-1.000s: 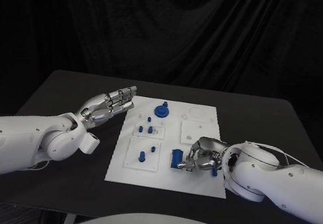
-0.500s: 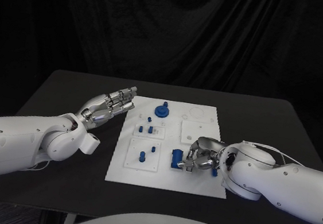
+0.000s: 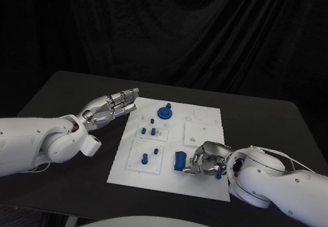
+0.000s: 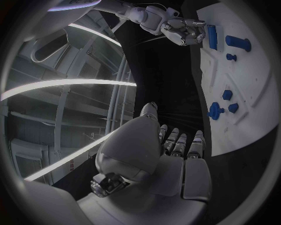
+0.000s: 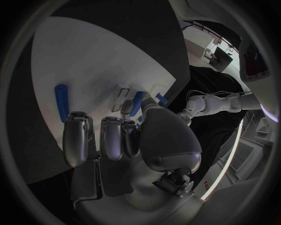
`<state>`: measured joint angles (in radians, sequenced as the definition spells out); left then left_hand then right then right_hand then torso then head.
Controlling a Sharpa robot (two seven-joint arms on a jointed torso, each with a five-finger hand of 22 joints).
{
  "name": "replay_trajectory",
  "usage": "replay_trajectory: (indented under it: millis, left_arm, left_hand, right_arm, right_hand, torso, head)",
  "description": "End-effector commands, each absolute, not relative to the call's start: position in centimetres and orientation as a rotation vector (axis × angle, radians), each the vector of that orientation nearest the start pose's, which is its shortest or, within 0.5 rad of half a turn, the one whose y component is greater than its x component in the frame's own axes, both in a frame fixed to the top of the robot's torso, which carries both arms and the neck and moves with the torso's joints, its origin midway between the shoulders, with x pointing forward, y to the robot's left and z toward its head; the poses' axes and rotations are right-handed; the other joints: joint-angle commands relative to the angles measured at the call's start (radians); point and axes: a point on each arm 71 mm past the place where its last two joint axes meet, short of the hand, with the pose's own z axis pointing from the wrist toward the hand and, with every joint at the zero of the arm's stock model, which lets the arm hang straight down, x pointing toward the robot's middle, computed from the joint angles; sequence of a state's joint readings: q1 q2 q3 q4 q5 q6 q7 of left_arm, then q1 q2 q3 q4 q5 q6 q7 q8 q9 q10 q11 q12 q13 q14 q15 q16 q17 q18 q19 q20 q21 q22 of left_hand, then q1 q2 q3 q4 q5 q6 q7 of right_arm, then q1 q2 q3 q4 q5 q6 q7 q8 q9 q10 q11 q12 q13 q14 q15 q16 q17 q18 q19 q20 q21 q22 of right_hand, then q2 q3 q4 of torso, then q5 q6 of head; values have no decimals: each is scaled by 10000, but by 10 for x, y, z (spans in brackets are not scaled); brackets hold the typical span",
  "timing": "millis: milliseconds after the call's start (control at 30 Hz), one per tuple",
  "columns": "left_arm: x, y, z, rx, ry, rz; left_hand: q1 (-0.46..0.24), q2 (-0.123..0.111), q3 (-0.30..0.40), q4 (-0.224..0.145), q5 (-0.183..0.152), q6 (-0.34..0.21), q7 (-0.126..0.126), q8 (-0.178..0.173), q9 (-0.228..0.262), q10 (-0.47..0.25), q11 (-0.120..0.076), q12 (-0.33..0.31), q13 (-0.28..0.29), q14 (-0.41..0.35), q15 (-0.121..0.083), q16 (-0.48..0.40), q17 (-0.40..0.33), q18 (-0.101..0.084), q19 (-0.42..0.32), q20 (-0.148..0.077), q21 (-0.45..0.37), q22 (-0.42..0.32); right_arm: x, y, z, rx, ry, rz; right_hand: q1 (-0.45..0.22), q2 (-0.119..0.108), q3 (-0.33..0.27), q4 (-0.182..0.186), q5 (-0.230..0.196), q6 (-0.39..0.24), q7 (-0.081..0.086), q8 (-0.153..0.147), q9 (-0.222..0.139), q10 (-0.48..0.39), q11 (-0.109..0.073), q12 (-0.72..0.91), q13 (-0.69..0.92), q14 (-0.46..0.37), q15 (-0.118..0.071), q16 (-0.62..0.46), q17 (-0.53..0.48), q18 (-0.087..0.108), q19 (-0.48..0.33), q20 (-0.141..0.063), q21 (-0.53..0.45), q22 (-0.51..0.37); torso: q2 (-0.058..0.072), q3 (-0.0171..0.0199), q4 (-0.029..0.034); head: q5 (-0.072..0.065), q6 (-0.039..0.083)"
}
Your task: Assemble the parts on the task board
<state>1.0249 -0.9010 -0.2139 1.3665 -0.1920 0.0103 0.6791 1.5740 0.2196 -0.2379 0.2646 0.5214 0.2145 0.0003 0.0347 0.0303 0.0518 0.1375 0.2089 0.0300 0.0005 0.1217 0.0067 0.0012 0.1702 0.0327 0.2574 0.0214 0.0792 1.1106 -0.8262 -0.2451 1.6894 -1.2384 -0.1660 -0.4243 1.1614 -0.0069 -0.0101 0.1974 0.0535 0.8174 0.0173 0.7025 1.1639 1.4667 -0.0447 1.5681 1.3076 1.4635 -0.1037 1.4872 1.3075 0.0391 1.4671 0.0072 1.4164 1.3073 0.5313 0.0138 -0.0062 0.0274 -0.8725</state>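
Observation:
The white task board (image 3: 166, 179) lies mid-table. My right hand (image 3: 206, 161) hovers low over its near right part, fingers curled in, just right of an upright blue block (image 3: 179, 160). In the right wrist view the thumb and a fingertip of the right hand (image 5: 126, 140) hold nothing; the blue block (image 5: 61, 101) stands beyond the fingers. My left hand (image 3: 112, 107) is held up with fingers stretched out, beside the board's left edge, holding nothing. The left wrist view shows my left hand (image 4: 175, 154), the board (image 4: 257, 75) and the right hand (image 4: 184, 30).
A round blue part (image 3: 164, 113) sits at the board's far edge. Small blue pegs (image 3: 151, 130) stand in the left column, another peg (image 3: 144, 158) nearer. Bare black table (image 3: 281, 127) surrounds the board on every side.
My right hand has barely moved, staying beside the blue block. The left hand has not moved.

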Motion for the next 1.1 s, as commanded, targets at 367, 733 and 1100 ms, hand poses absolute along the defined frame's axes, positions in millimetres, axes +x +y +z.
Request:
replay_trajectory:
  millis: [367,733,1100]
  left_arm:
    - [430,272,-302,-9220,15511,-16843]
    - [430,272,-302,-9223,15510,-16832]
    - [429,274,-302,-9245,15509,-16786]
  left_hand:
    - [104,23,72,18,66,22,59,53,13,-4,85,48,12,0,89,-65,-10,104,4,99,37,14]
    - [108,28,79,16,70,37,67,57,15,0,88,55,14,2,90,-64,-9,105,6,100,38,16]
    - [108,28,79,16,70,37,67,57,15,0,88,55,14,2,90,-64,-9,105,6,100,38,16]
  right_arm:
    - [402,-208,-252,906,21444,4711]
    - [399,-246,-257,162,21170,2533]
    - [386,-246,-273,-572,20941,1803]
  right_hand:
    - [-212,301,-283,549,167,173,384,-2150,-2461,1041,284,27,2632,698,231,48,506,11,366,219,-25,2102]
    - [-190,414,-266,718,2146,639,457,-3029,-3715,1041,353,27,2632,674,294,15,412,18,350,288,-45,2094]
    - [221,266,-45,480,3099,1070,304,-2913,-3766,1041,222,27,2632,715,193,90,593,-19,421,211,113,2148]
  torso:
    - [-8,-4,0]
    - [-1,-19,4]
    - [10,-16,7]
  head:
    - [1,-1]
    - [-93,-1]
    - [-166,-1]
